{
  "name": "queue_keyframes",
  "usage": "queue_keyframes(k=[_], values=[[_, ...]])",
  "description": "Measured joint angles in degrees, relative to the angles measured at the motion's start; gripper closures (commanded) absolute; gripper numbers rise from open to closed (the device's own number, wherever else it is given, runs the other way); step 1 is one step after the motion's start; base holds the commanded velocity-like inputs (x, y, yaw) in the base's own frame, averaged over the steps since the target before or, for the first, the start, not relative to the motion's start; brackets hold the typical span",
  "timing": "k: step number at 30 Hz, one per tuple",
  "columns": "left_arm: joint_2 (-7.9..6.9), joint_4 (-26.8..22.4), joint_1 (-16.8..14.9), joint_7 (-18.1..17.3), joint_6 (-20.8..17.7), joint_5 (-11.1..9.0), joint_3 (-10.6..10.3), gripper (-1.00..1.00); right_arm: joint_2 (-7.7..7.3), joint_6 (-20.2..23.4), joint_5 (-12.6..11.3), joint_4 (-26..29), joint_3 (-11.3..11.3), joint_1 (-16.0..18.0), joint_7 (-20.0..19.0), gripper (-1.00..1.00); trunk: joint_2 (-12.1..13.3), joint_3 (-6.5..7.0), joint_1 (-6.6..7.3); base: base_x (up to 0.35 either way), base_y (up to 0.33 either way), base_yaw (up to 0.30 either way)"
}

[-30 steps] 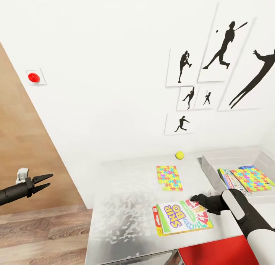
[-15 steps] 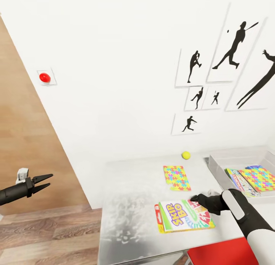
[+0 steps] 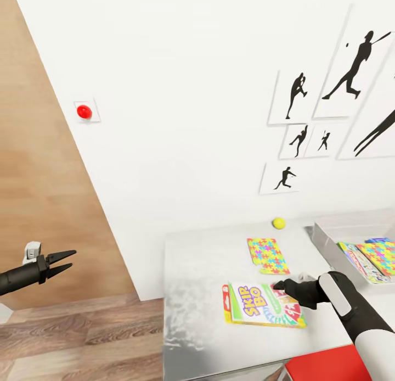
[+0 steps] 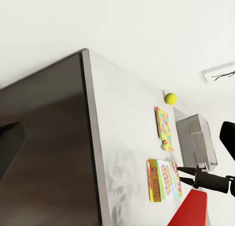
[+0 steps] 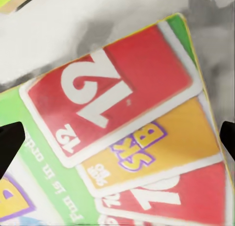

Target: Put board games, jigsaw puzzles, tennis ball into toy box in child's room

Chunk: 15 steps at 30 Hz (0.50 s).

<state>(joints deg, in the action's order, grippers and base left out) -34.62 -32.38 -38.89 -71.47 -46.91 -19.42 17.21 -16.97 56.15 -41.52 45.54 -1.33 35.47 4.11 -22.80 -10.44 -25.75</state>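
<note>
Right gripper (image 3: 281,285) presses with jaws spread on the Skip-Bo board game (image 3: 262,312), dragging it flat along the table (image 3: 203,293); stiff, light cardboard, I'd judge, best pinched across an overhanging edge.

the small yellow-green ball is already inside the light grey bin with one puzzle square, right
No. In the head view the small yellow-green tennis ball sits on the pale grey tabletop near the wall, outside the light grey bin. A multicoloured puzzle square does lie inside that bin.

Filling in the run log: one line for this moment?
right gripper open over Skip-Bo box | left gripper open, idle | tennis ball on table
</note>
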Motion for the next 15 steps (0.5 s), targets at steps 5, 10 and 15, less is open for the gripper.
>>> queue_keyframes(k=[5,10,15], values=[[0.0,0.0,0.0,0.0,0.0,0.0,0.0,-1.0,0.0,0.0,0.0,0.0,0.0,0.0,0.0,-1.0,0.0,0.0,0.0,0.0,0.193,0.0],[0.0,0.0,0.0,0.0,0.0,0.0,0.0,-1.0,0.05,0.0,-0.2,0.0,0.0,0.0,0.0,-1.0,0.0,0.0,0.0,0.0,0.051,0.0],[0.0,0.0,0.0,0.0,0.0,0.0,0.0,-1.0,0.15,0.0,-0.1,0.1,0.0,0.0,0.0,-1.0,0.0,0.0,0.0,0.0,0.098,0.0]])
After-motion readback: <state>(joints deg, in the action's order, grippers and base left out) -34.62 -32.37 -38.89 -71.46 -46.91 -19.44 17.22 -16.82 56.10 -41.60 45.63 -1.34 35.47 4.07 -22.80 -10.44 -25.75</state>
